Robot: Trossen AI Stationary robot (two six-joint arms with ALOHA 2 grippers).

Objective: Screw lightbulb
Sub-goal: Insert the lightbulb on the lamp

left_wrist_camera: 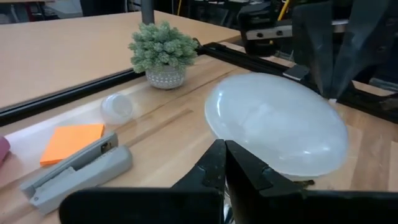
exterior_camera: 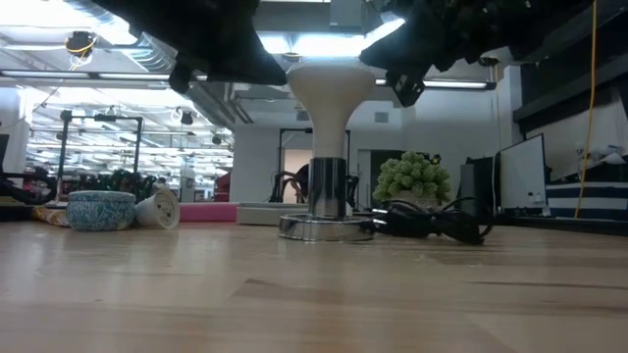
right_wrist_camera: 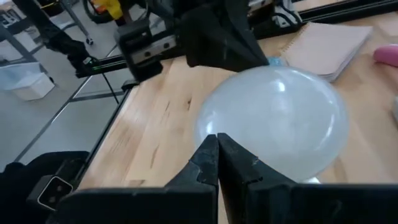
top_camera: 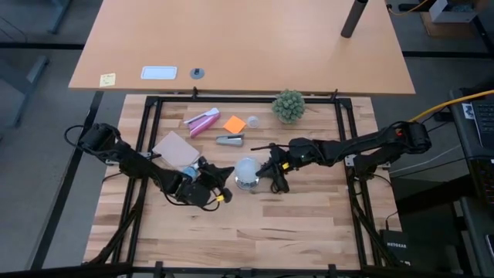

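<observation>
The table (top_camera: 255,239), a light wooden top in a black frame, is carrying everything, and both dark arms are reaching in over its middle. The left arm (top_camera: 127,158) is coming from the left edge, the right arm (top_camera: 370,147) from the right, and their tips are meeting at the bulb.

The bulb (top_camera: 246,171) is standing upright between the two grippers, dome up, its neck going down into the shiny socket (exterior_camera: 325,227), which is sitting flat on the wood with a black cord (exterior_camera: 432,221) lying just beside it. In the low view the white dome is showing right under both grippers.

The left gripper (left_wrist_camera: 224,163) is sitting just left of the dome with its fingers pressed together, holding nothing; whether its tip is touching the glass I cannot tell. The right gripper (right_wrist_camera: 217,155) is sitting just right of the dome, fingers likewise pinched together and empty, tip pointing at the bulb.

Beyond the grippers, toward the far edge, a green plant (top_camera: 288,105) is sitting in its small pot. A tan notebook (top_camera: 173,147) is lying close behind the left gripper. A pink item (top_camera: 201,121) is lying farther out, with an orange sticky pad (top_camera: 234,123) and a grey stapler (top_camera: 229,140) near it. A small clear round thing (top_camera: 252,120) is lying between the pad and the plant.
</observation>
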